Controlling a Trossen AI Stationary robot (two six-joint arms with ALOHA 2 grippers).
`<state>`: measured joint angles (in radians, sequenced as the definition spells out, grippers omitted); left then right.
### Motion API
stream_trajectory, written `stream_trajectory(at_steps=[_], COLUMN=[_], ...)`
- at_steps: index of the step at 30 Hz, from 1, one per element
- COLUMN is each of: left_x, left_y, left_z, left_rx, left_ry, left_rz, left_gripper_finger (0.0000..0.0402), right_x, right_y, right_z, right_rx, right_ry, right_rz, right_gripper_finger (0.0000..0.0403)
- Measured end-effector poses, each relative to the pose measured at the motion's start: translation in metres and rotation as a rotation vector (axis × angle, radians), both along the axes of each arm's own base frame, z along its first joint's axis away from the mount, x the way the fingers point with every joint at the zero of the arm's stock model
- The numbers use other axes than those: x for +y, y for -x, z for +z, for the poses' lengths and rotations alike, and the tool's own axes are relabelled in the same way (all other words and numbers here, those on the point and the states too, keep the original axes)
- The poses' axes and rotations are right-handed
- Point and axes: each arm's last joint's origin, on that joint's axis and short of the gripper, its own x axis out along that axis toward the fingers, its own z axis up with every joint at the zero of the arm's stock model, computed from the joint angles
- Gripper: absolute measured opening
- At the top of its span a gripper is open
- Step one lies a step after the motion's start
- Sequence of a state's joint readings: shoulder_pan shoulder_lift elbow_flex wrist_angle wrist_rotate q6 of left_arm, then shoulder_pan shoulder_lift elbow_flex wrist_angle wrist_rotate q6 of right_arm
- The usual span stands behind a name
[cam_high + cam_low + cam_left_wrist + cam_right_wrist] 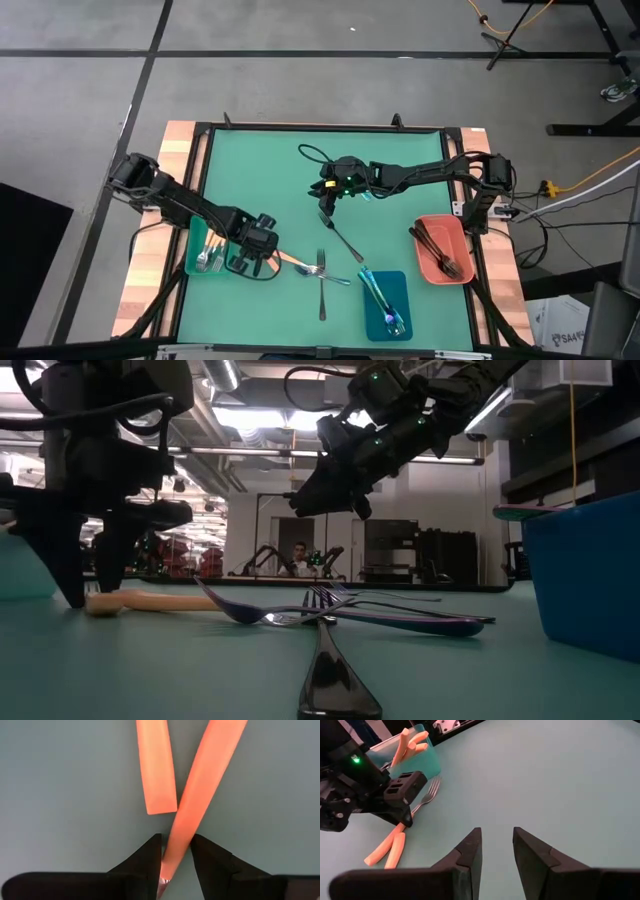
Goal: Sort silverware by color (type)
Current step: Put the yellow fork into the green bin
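Trays part-filled, several forks loose mid-table – left gripper narrow around orange handle, right gripper empty, part-open.

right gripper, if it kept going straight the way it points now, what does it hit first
Probably only the bare green mat. The right gripper has open jaws with nothing between them, and the orange-handled forks and left gripper lie off to one side, though depth is unclear.
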<state>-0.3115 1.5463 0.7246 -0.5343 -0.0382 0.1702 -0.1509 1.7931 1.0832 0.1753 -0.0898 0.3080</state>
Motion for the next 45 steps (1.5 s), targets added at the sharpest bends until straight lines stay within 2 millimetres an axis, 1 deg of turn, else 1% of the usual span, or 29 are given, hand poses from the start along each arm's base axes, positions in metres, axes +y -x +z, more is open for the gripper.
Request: stream_trajectory(at_steps=[3,9,12,22,24,26,31,38,45], left_x=[0.0,0.0,0.0,0.0,0.0,0.0,-0.003,-0.008,-0.011], left_y=[0.0,0.0,0.0,0.0,0.001,0.0,-0.011,-0.027,-0.044], left_z=[0.0,-0.001,-0.001,0.001,0.003,0.005,0.019,0.041,0.07], left_rx=[0.0,0.003,0.003,-0.01,-0.019,-0.028,-0.078,-0.155,-0.258], left_ry=[-0.003,-0.001,-0.002,-0.002,0.003,0.013,0.051,0.088,0.136], left_rz=[-0.026,-0.03,-0.033,-0.048,-0.035,0.016,0.112,0.13,0.364], left_gripper_finger=[0.0093,0.0055,0.0043,0.0042,0.0042,0.0042,0.0042,0.0042,0.0042], right_x=[0.0,0.0,0.0,0.0,0.0,0.0,0.0,-0.001,-0.002], right_y=[0.0,0.0,0.0,0.0,0.0,0.0,0.0,0.0,0.0], right_z=[0.0,0.0,0.0,0.0,0.0,0.0,0.0,0.0,0.0], right_rx=[0.0,0.0,0.0,-0.001,-0.001,-0.001,0.0,0.0,0.003], right_ry=[0.0,0.0,0.0,0.0,0.0,0.0,0.008,0.011,0.037], right_rz=[0.0,0.0,0.0,0.0,0.0,0.0,-0.013,-0.018,-0.057], right_gripper_finger=[0.0099,0.0099,0.0099,0.0099,0.0099,0.0099,0.0099,0.0099,0.0099])
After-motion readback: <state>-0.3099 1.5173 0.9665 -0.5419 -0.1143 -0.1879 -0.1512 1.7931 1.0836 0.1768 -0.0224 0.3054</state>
